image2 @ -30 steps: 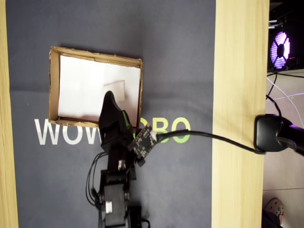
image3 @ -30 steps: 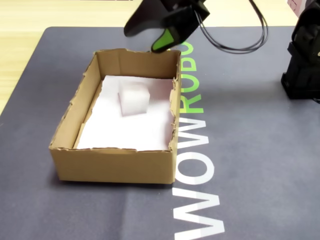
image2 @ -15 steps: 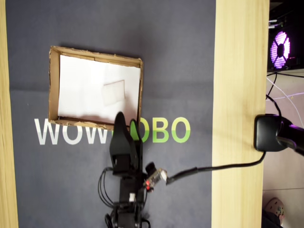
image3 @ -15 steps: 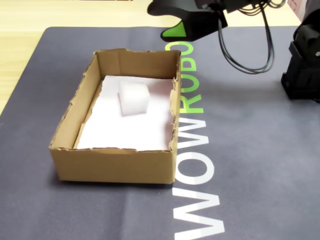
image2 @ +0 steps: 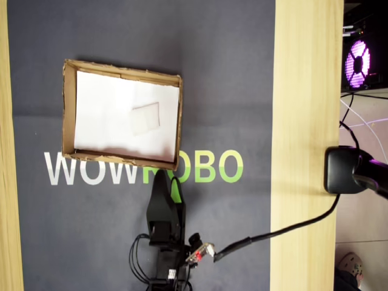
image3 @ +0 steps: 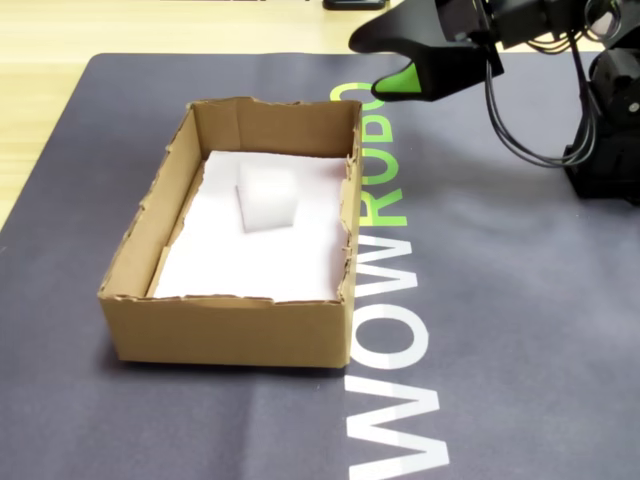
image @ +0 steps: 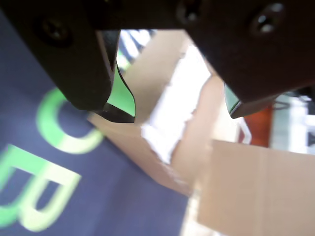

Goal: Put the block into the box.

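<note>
White and foam-like, the block (image3: 268, 196) sits on the paper lining inside the box (image3: 225, 330), toward its centre. At the box's 2 o'clock in the fixed view, the gripper (image3: 378, 66) hovers empty, jaws apart.

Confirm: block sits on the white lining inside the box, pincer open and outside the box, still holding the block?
Not quite. The pincer holds nothing: in the fixed view the block rests free on the white lining inside the box, well apart from the pincer. The wrist view shows its jaws apart with nothing between them. The rest stands: it is open and outside the box.
</note>
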